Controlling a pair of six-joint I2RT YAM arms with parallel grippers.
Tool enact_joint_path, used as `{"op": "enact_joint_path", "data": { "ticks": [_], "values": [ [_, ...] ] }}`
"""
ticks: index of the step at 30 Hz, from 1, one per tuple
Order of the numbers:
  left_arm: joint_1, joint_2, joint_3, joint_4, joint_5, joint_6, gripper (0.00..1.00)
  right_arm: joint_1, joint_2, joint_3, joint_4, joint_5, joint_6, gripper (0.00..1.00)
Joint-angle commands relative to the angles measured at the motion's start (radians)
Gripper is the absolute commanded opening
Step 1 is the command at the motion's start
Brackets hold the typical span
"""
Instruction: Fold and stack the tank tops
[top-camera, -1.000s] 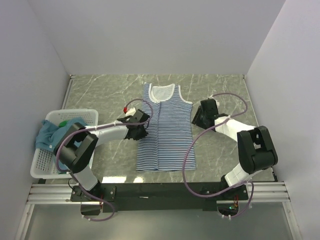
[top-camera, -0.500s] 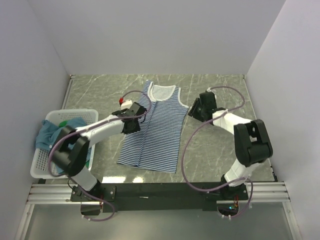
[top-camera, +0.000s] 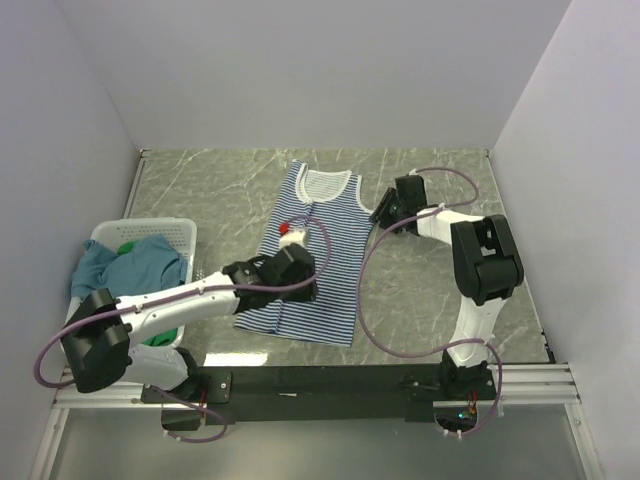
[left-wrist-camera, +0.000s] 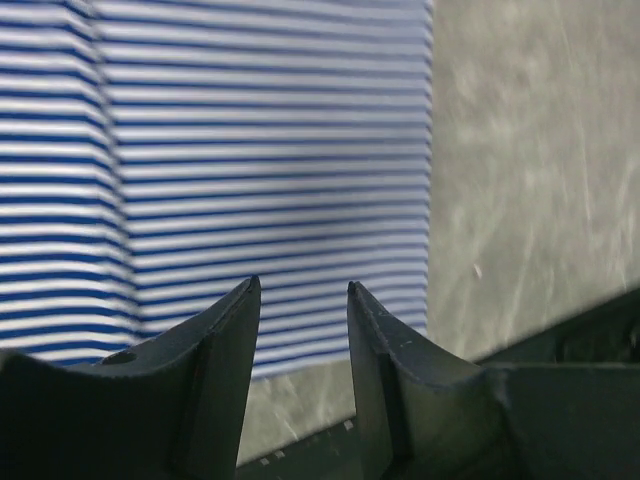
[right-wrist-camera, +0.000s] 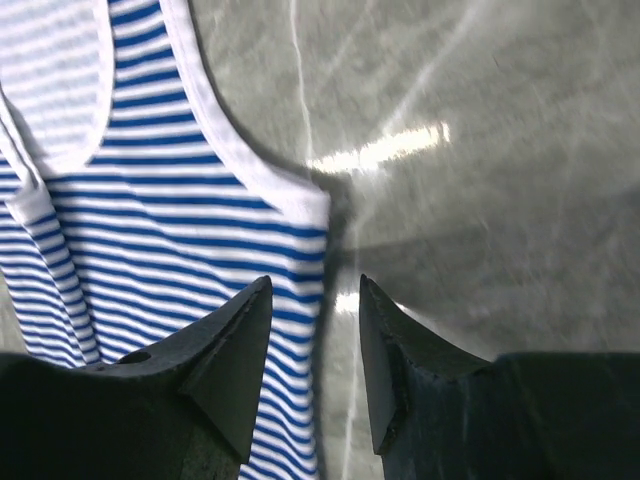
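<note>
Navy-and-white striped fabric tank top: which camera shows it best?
Top external: the striped tank top lies nearly whole, neckline to hem. Left wrist shows only a lower corner; right wrist only a white-trimmed armhole edge and part of the neckline.

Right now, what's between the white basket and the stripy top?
In the top view, only the left arm crosses the bare marble table between basket and striped top.

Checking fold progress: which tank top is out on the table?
The navy-and-white striped top, lying flat on the table. The teal top and the green top sit bunched in the white basket.
</note>
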Motion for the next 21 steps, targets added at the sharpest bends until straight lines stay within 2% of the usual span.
{"op": "enact_joint_path", "data": {
  "ticks": [1,4,8,10,11,14,21],
  "values": [
    [-0.067,-0.011,-0.018,0.098,0.054,-0.040,0.46,-0.007,0.041,0.078,0.033,-0.007,0.026,0.46],
    [-0.118,0.006,-0.027,0.130,0.063,-0.055,0.46,-0.007,0.056,0.092,0.025,-0.001,0.029,0.42],
    [-0.205,0.104,0.002,0.149,0.037,-0.055,0.46,-0.007,0.078,0.098,0.026,0.002,0.031,0.35],
    [-0.236,0.153,0.045,0.135,0.002,-0.058,0.46,-0.007,0.082,0.091,0.029,0.008,0.032,0.26],
    [-0.263,0.197,0.057,0.132,-0.006,-0.057,0.47,-0.005,0.084,0.089,0.034,0.011,0.032,0.16],
    [-0.307,0.276,0.112,0.118,-0.047,-0.066,0.46,-0.008,0.087,0.079,0.042,0.019,0.032,0.02],
    [-0.371,0.365,0.177,0.078,-0.113,-0.083,0.46,-0.016,0.070,0.019,0.088,0.000,0.044,0.00]
  ]
}}
